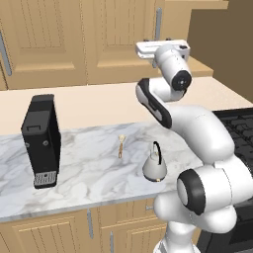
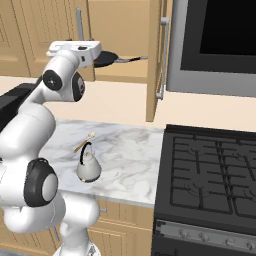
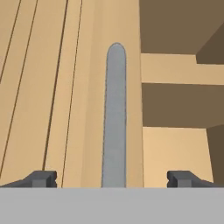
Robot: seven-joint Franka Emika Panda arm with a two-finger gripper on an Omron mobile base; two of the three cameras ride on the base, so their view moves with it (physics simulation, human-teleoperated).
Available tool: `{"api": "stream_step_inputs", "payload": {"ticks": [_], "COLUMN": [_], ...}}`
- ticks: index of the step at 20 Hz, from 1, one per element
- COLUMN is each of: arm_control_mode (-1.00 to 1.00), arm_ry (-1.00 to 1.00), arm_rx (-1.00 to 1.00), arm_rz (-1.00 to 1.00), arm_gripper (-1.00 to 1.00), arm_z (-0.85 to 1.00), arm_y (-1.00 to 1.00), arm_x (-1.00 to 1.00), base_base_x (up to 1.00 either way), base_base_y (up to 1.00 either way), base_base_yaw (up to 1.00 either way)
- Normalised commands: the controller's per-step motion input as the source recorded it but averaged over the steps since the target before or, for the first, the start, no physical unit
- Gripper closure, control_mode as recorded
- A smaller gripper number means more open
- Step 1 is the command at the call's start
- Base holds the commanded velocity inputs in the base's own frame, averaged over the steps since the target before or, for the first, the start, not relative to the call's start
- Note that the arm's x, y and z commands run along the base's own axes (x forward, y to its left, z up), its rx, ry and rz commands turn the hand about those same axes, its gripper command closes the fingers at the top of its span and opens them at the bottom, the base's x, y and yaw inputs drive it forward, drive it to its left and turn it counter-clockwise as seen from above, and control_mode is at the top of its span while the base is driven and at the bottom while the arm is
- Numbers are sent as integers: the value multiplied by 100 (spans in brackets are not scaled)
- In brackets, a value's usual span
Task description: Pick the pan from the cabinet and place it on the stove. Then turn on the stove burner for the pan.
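The cabinet (image 1: 54, 44) looks like light tan wood with a smooth matt finish, and its long bar handle (image 3: 115, 118) is plain matt grey, like brushed metal. The counter (image 1: 89, 173) is glossy white marble with grey veins; on it stand a matt pale grey-white kettle (image 2: 88, 167) and a coffee machine (image 1: 42, 141) of matt black plastic. The pan (image 2: 111, 59) is flat matt black, the stove (image 2: 210, 175) has dark, rough-looking cast grates, and the arm (image 1: 197, 133) is smooth glossy white.

pan (image 2: 107, 59) partly hidden behind arm, stove (image 2: 210, 170) cut off at right edge
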Motion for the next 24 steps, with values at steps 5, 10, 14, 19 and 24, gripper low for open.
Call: {"api": "stream_step_inputs", "payload": {"ticks": [5, 10, 14, 19, 24], "arm_control_mode": [-100, -100, -100, -100, -100], "arm_ry": [0, 0, 0, 0, 0], "arm_rx": [0, 0, 0, 0, 0], "arm_rz": [1, 1, 0, 1, 0], "arm_gripper": [-100, 100, 100, 100, 100], "arm_z": [-2, -2, 0, 0, 0], "arm_y": [2, 7, 1, 2, -6], "arm_x": [26, 23, 13, 15, 4], "base_base_x": [0, 0, 0, 0, 0], "base_base_y": [0, 0, 0, 0, 0], "base_base_yaw": [0, 0, 0, 0, 0]}}
